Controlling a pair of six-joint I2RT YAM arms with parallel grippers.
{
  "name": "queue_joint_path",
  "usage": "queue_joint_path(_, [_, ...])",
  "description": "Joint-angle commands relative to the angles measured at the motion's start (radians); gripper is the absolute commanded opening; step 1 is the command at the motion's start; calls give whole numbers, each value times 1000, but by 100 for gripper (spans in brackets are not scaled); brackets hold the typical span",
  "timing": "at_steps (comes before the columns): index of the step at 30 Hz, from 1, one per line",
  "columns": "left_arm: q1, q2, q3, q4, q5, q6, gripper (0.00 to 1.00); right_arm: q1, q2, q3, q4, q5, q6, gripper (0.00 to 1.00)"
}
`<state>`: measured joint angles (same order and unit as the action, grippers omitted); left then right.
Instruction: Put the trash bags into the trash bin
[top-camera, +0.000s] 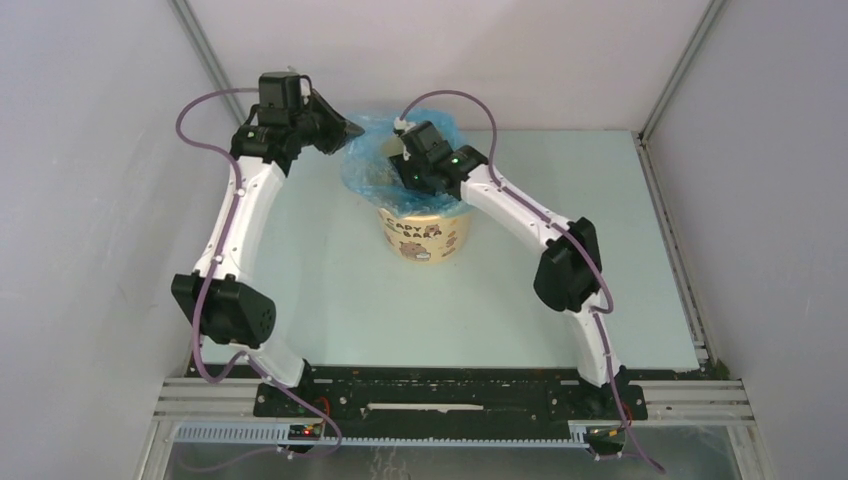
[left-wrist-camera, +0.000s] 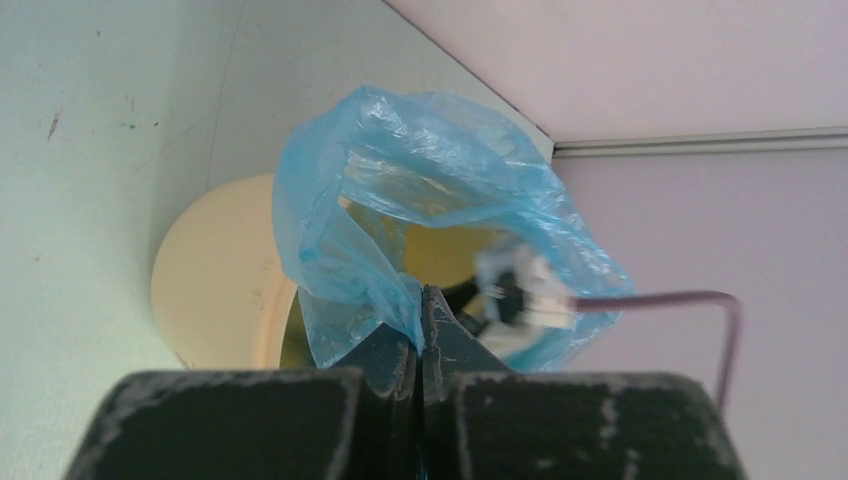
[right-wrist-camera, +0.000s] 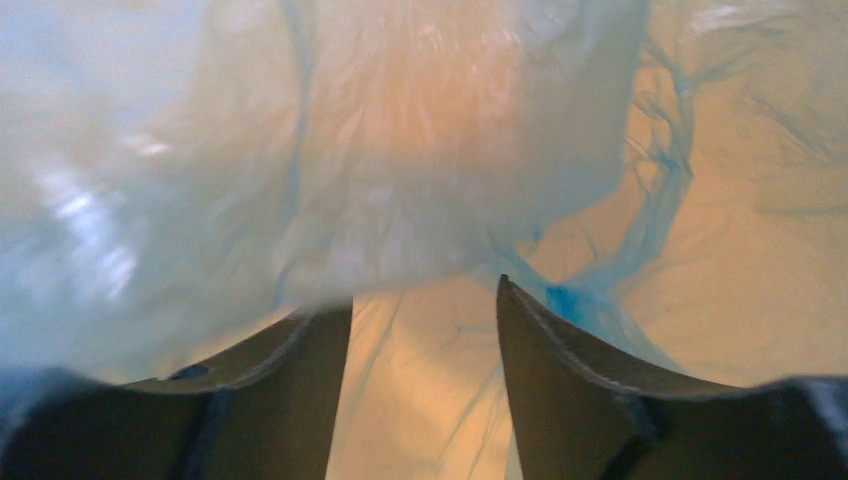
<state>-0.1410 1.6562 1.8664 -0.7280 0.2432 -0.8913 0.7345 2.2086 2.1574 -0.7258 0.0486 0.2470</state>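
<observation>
Left tool (left-wrist-camera: 421, 305) pinched on trash bag (left-wrist-camera: 430, 170) rim above trash bin (top-camera: 425, 240) on desk (top-camera: 300, 300) | right tool (right-wrist-camera: 425, 300) spread apart inside, amid film | advice: hold rim taut, press film deep, avoid tipping bin

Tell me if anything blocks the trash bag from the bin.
Nothing but the robot itself. The trash bag sits over the mouth of the trash bin; the left claw is shut on its edge, and the open right claw is inside the bag.
</observation>
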Motion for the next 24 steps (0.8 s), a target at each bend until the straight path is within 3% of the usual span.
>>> queue_joint_path(1, [-2,-102,-94,62,20,-31,0,0,-160,40,-62,-95,70,71])
queue_joint_path(8, [-13,-157,-183,114,33,-40,1,-1,-227,78,-34,-289,156,75])
queue_joint_path(14, [-19,-194,-213,153,25,-38,0,-29,-274,10,-4,-286,247,76])
queue_joint_path(18, [-34,-224,-237,166,8,-29,0,-122,-266,-45,107,-468,411,74])
queue_joint_path(20, [-42,-236,-275,198,12,-43,0,-120,-251,5,132,-514,410,73])
queue_joint_path(24, [-43,-247,-325,254,16,-53,0,-77,-242,163,6,-480,323,74])
